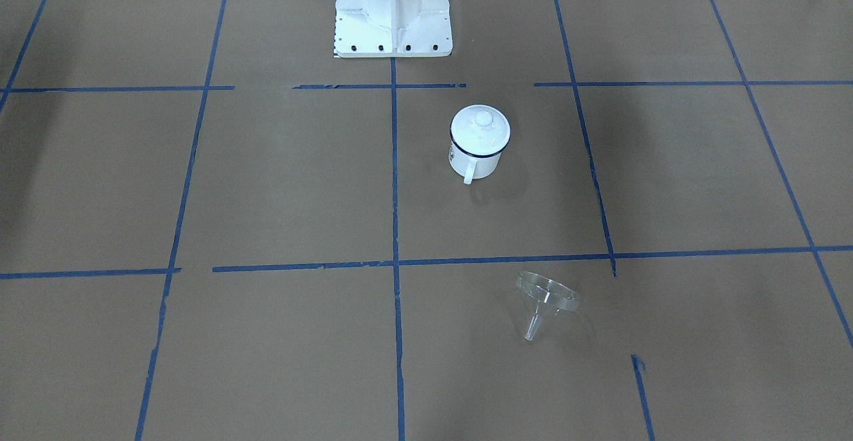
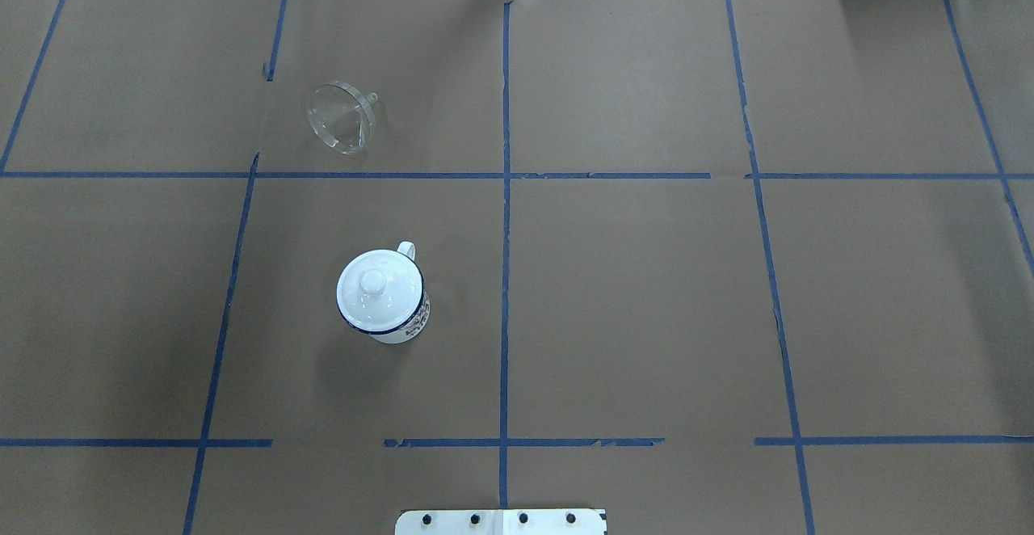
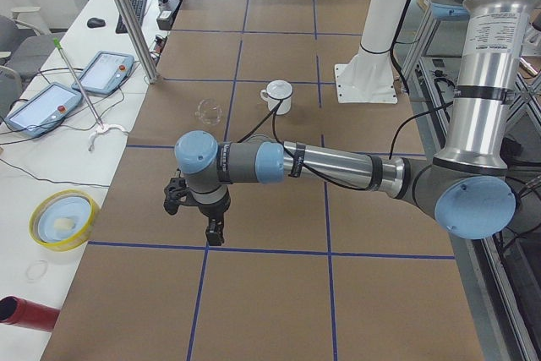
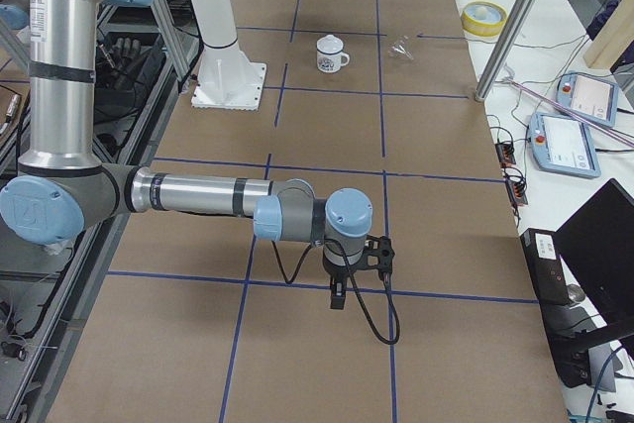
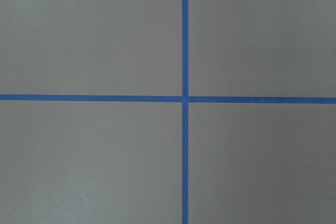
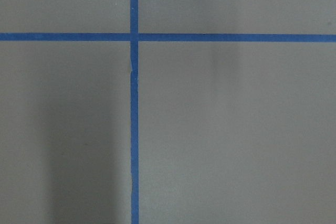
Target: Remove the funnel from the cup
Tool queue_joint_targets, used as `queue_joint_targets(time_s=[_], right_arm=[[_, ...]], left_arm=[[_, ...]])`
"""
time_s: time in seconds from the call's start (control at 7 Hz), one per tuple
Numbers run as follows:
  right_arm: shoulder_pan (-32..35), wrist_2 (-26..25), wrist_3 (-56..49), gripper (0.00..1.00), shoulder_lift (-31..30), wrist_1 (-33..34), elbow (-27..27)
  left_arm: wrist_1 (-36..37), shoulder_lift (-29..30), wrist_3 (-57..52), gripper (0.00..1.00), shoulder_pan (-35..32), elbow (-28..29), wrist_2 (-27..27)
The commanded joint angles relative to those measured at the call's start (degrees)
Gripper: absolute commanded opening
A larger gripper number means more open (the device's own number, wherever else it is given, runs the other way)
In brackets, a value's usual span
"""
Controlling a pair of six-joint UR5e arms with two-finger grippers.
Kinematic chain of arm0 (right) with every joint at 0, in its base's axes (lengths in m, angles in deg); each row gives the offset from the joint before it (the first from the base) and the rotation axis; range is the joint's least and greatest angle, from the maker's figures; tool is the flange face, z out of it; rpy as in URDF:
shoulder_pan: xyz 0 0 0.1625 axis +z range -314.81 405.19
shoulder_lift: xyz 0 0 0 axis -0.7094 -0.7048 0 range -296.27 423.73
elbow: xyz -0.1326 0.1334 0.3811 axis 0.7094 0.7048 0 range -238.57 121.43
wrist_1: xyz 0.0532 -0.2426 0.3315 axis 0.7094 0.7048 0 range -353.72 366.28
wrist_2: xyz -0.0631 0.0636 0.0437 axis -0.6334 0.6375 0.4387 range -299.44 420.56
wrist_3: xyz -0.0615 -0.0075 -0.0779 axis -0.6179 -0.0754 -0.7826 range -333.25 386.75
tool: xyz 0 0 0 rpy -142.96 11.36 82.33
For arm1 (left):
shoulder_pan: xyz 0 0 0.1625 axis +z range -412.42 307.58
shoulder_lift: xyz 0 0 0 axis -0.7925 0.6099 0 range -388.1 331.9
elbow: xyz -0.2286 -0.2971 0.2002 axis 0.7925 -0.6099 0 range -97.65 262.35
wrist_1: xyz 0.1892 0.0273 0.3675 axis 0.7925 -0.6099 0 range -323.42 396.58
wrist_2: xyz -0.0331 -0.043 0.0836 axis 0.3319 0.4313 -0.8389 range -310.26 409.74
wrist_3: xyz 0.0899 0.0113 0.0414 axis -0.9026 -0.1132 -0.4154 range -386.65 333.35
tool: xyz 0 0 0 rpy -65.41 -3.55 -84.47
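Note:
The clear funnel [image 1: 546,298] lies on its side on the brown table, apart from the cup; it also shows in the overhead view [image 2: 341,119]. The white cup [image 1: 474,158] with a dark blue rim stands upright with a white knobbed lid [image 1: 480,128] on it, and shows in the overhead view [image 2: 401,325]. My left gripper [image 3: 194,217] hangs over the table's left end, far from both. My right gripper [image 4: 359,269] hangs over the right end. Both are open. Both wrist views show only paper and blue tape.
The white robot base [image 1: 393,21] stands at the table's rear middle. A yellow bowl [image 3: 62,219], pendants [image 3: 101,72] and a metal post [image 3: 131,14] are on the side bench beyond the far edge. Blue tape lines grid the table.

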Motion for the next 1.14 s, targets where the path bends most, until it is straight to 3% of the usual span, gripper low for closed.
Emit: queue_joint_targets(time_s=[0.0, 1.0], right_arm=[[0.0, 0.0, 0.0, 1.0, 0.0, 0.0, 0.02], [0.0, 0.0, 0.0, 1.0, 0.0, 0.0, 0.02]], left_arm=[[-5.06, -1.59, -0.32, 1.0, -0.13, 0.72, 0.63], [-7.3, -3.88, 0.12, 1.0, -0.04, -1.21, 0.45]])
